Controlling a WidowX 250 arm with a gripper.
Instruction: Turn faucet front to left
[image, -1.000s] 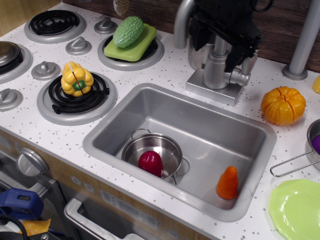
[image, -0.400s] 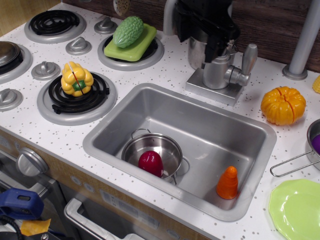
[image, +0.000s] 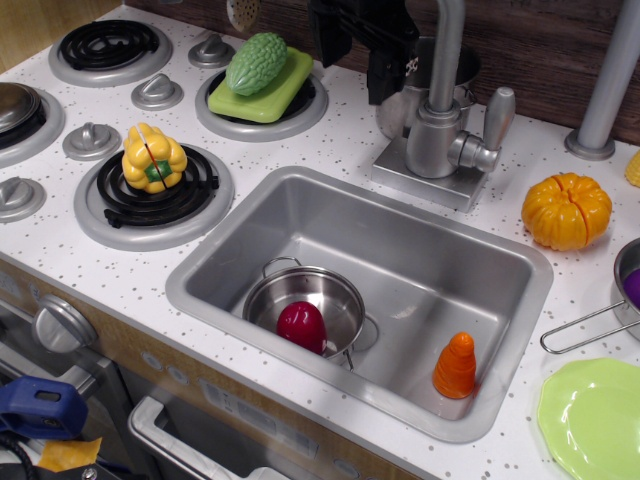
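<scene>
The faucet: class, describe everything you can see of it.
The faucet is silver-grey and looks like metal-finish plastic. A cylindrical body stands upright on a square flat base behind the sink. A thin neck rises out of frame. A small lever handle sticks up on its right side. The black gripper hangs just left of the neck; contact unclear.

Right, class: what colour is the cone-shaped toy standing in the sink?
Orange, seen best in the only view, observation.image, at the sink's front right corner.

White speckled counter (image: 330, 140) has the faucet (image: 440, 120) behind the sink (image: 480, 300), an orange pumpkin (image: 566, 210) on the right, and a green plate (image: 592, 418) at the front corner.
</scene>
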